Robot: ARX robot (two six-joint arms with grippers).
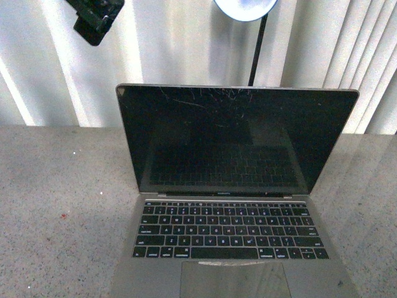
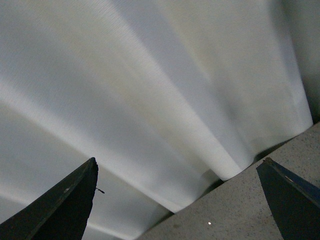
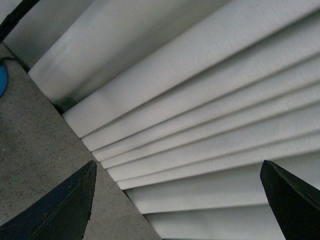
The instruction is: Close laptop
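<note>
Silver-grey metal laptop (image 1: 239, 205) with black keys stands open on the speckled grey counter (image 1: 56, 205), keyboard toward the robot, scratched screen upright, long axis left to right, before pleated white curtains (image 1: 167, 43). Left hand (image 2: 179, 160) and right hand (image 3: 178, 162) both spread apart.

Dim, bluish cast, soft focus (wrist views)

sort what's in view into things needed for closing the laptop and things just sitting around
For the job:
- laptop, lid standing open
- left gripper, open and empty
- right gripper, open and empty

Just there:
- lamp behind the laptop
- white curtain
- speckled table, which only carries the laptop
</note>
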